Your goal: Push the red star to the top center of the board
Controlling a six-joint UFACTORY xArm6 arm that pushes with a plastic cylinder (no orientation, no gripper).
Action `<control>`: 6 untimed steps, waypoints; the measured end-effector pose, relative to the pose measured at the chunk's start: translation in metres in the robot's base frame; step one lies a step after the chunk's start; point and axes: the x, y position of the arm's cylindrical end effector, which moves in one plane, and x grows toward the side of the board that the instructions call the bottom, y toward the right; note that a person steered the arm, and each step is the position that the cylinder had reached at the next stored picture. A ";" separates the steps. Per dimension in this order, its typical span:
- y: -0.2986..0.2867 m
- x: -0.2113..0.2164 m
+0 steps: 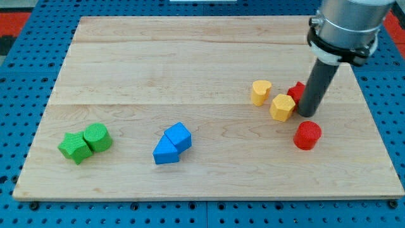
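Right, the wooden desk [190, 57] was seen laid out across the view, and the dark rod was found planted on its right-hand side, my tip [307, 114] set down just at the view's right of the red star [295, 92]. The star itself was partly hidden behind the rod, a good part of it being shown, so contact between tip and star could not be told for sure. No jaws were carried by this arm, so nothing about pinching or spreading could be reported. Just to the view's left of the tip, a yellow hexagonal block [282, 107] was found touching or nearly touching the star, and a second yellow block [260, 92], heart-like in shape, was placed a little further left. A red cylinder [307, 135] was seen below the tip, close by. Well apart, toward the bottom left, two blue blocks [171, 144] were pressed together, and a green pair [85, 142] was likewise huddled.
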 end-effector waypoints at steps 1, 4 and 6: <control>0.044 -0.007; -0.036 -0.050; -0.148 -0.076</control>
